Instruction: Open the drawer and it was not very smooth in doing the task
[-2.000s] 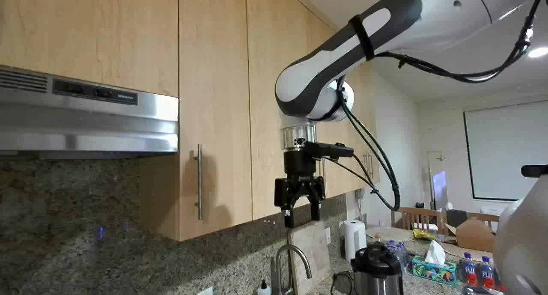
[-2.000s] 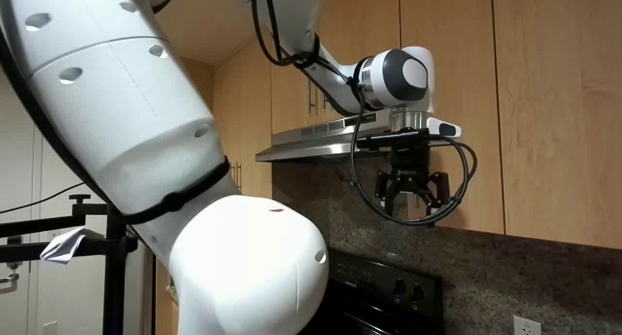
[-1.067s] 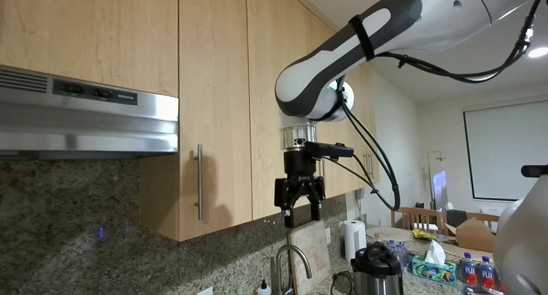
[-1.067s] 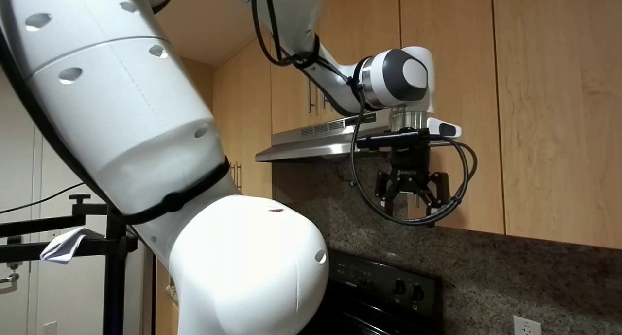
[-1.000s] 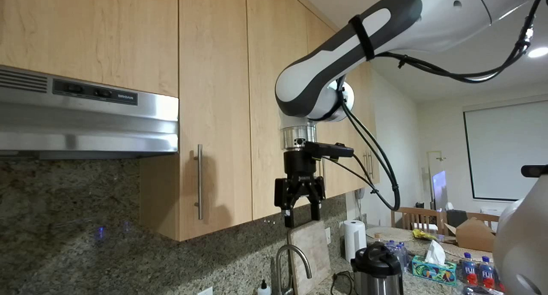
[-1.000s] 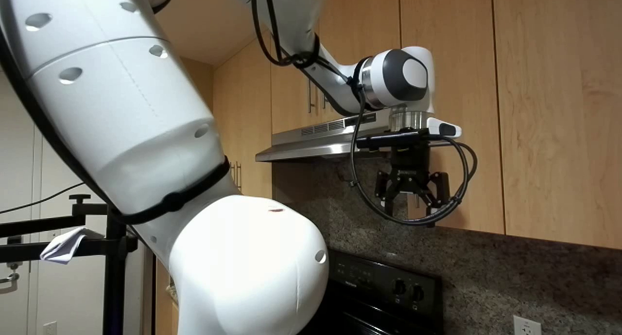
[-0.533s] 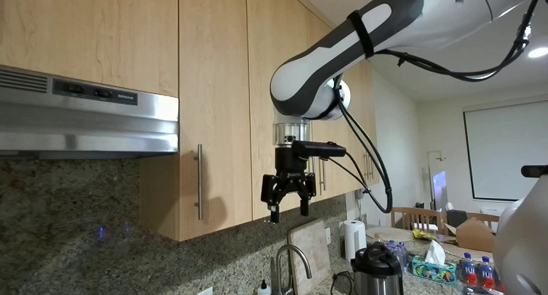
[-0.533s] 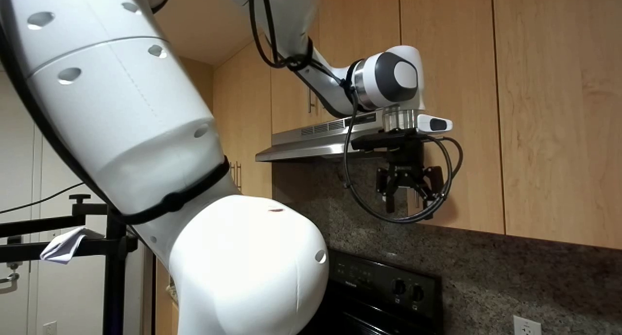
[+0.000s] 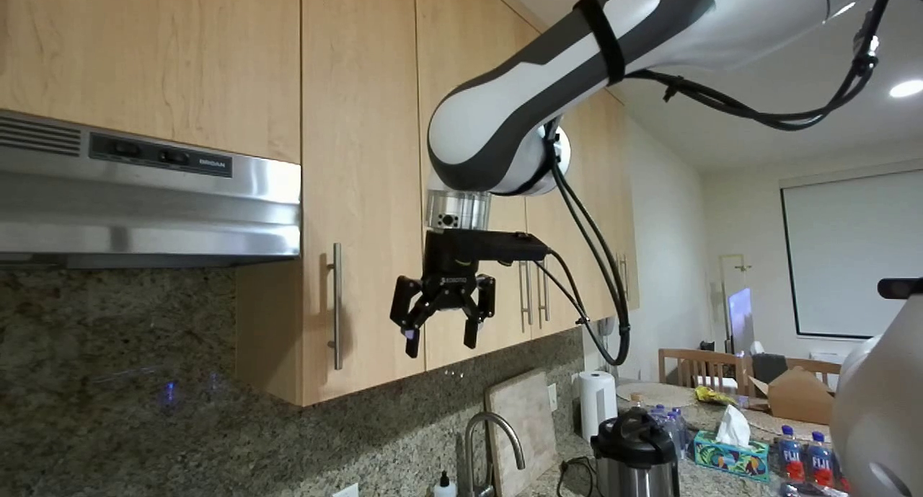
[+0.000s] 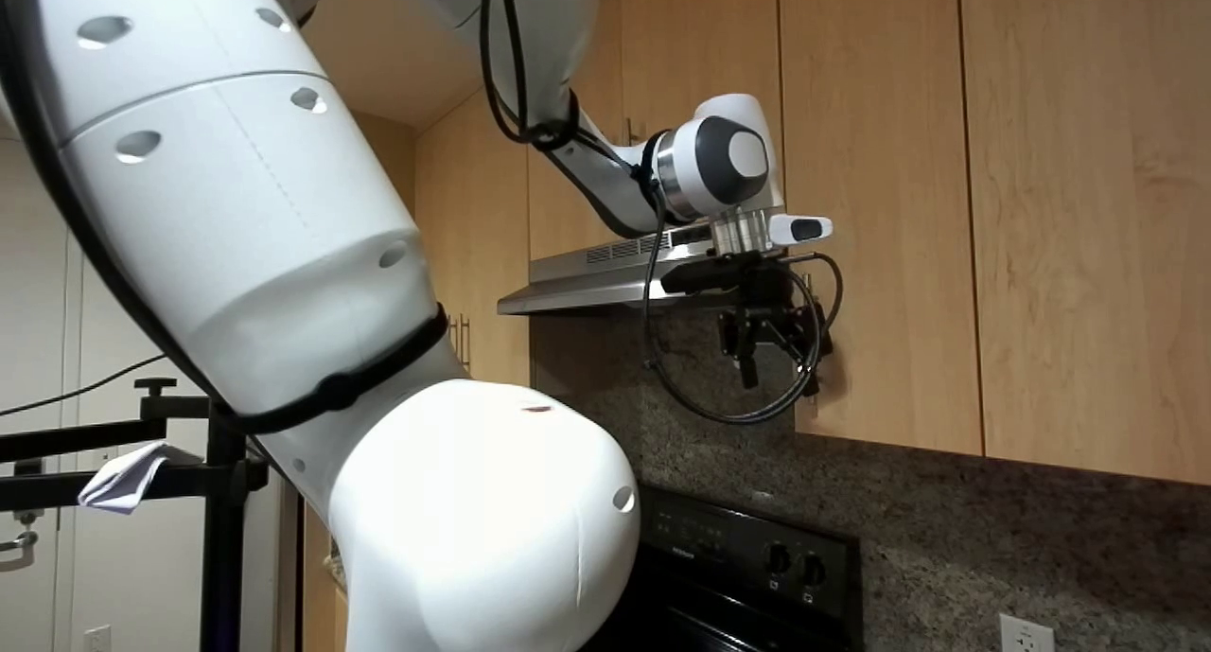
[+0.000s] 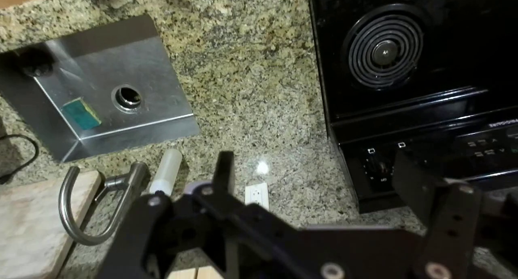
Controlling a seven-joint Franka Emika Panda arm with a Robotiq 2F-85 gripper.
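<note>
The drawer, a tall narrow light-wood cabinet door (image 9: pixel 360 158), is shut in both exterior views and also shows as a door front (image 10: pixel 880 207). Its vertical metal bar handle (image 9: pixel 337 306) sits near the lower edge. My gripper (image 9: pixel 441 340) is open with nothing between its fingers. It points down, slightly tilted, to the right of the handle and apart from it in that exterior view. In an exterior view the gripper (image 10: pixel 781 378) and its cable partly hide the handle. In the wrist view the gripper (image 11: pixel 315 165) has its fingers wide apart; the handle is out of view there.
A steel range hood (image 9: pixel 216 212) stands left of the door. Below are a faucet (image 9: pixel 497 428), a cutting board (image 9: pixel 523 425) and a black-lidded pot (image 9: pixel 634 446). The wrist view shows a sink (image 11: pixel 162 105) and a black stove (image 11: pixel 404 105).
After staying still at first, my gripper has moved left and a little up in both exterior views, closer to the handle, and tilted slightly. It stays open; the door has not moved.
</note>
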